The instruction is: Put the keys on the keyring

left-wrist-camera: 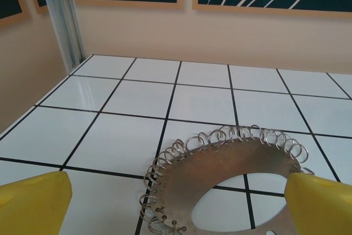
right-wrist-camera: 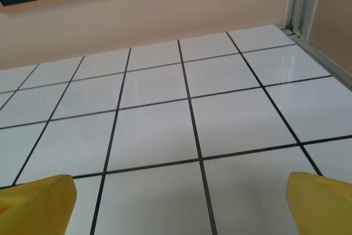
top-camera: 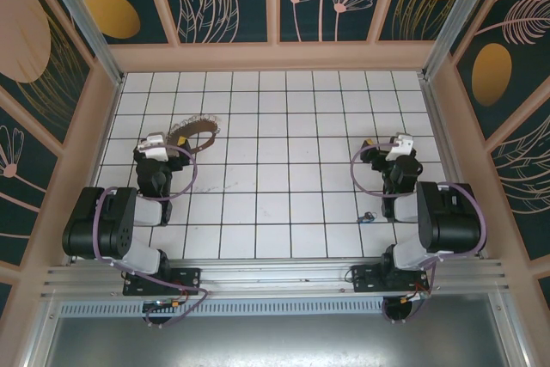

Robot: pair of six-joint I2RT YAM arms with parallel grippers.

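The keyring lies flat on the white tiled floor at the back left. It is a brown flat loop with many small wire rings along its outer edge. My left gripper sits just in front of it, open, its yellow fingers standing wide on either side of the loop's near part without touching it. The keys, a tiny dark cluster with a blue bit, lie near the right arm's forearm. My right gripper is farther back than the keys, and in the right wrist view it is open over bare tiles.
Pink walls with aluminium posts close in the tiled floor on three sides. Purple cables loop beside each arm. The arm bases stand on a metal rail at the near edge.
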